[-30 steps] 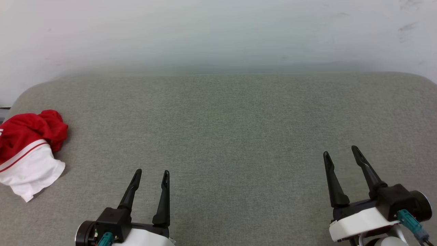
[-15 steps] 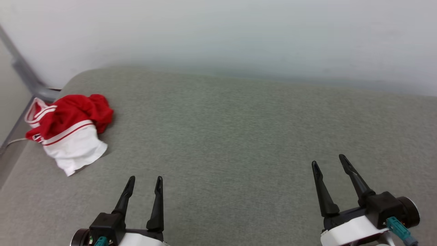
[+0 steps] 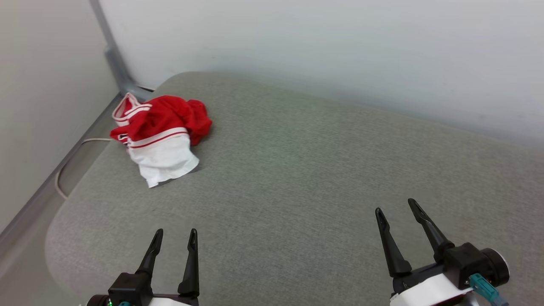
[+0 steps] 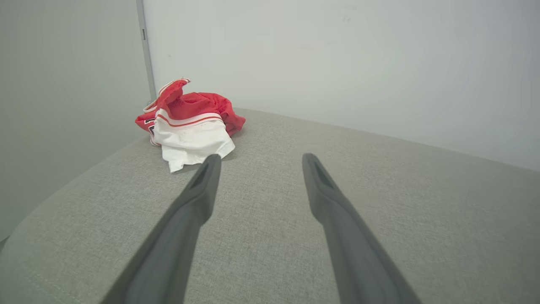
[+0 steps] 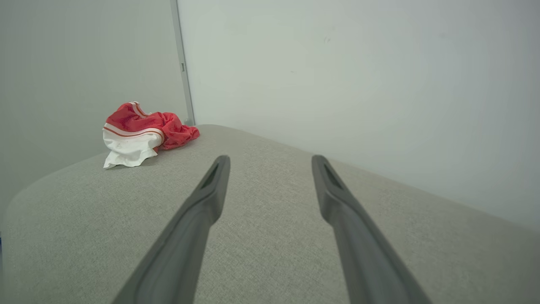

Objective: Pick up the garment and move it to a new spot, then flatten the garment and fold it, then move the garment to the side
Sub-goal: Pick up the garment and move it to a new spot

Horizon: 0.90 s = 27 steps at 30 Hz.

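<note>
At the far left corner of the grey cushioned surface (image 3: 306, 170), close to where two walls meet, the garment (image 3: 159, 136) lies crumpled in a heap, red cloth uppermost and a white sleeve spilling toward me. My left gripper (image 3: 175, 233) hovers over the near edge, fingers parted, nothing between them, with the garment ahead and well apart. My right gripper (image 3: 395, 205) is likewise parted and empty, further still from the garment. A pale cable (image 3: 63, 170) lies on the floor beside the surface's left edge.
</note>
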Tool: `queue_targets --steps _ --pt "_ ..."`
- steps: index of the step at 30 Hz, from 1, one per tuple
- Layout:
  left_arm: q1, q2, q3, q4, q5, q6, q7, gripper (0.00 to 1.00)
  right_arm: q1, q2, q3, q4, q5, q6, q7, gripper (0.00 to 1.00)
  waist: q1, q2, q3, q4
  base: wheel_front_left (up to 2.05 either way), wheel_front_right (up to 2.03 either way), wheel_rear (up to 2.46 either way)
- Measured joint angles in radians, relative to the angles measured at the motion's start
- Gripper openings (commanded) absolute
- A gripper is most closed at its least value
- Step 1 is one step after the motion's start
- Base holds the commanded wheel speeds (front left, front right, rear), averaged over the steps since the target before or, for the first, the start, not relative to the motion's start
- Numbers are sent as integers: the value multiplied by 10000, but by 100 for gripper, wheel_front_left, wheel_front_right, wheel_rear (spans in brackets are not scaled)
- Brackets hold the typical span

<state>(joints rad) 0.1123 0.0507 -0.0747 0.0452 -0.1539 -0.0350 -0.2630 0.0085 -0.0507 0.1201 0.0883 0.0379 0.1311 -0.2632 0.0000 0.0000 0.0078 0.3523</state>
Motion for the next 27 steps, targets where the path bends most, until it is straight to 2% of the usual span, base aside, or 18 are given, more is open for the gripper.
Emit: queue_targets --steps 7,12,22,27 --pt "31 0 38 4 23 0 0 100 27 0 167 75 69 0 0 100 0 0 -34 742 0 0 0" --pt "35 0 35 -15 29 2 0 100 27 0 192 115 69 0 0 100 0 0 -17 978 0 0 0" --pt "19 -2 249 211 -6 161 -2 100 -26 0 255 128 -117 0 0 100 0 0 249 757 0 0 0" --pt "-756 10 1003 571 33 -96 0 100 -227 2 257 -69 -468 0 0 100 0 0 815 528 0 0 0"
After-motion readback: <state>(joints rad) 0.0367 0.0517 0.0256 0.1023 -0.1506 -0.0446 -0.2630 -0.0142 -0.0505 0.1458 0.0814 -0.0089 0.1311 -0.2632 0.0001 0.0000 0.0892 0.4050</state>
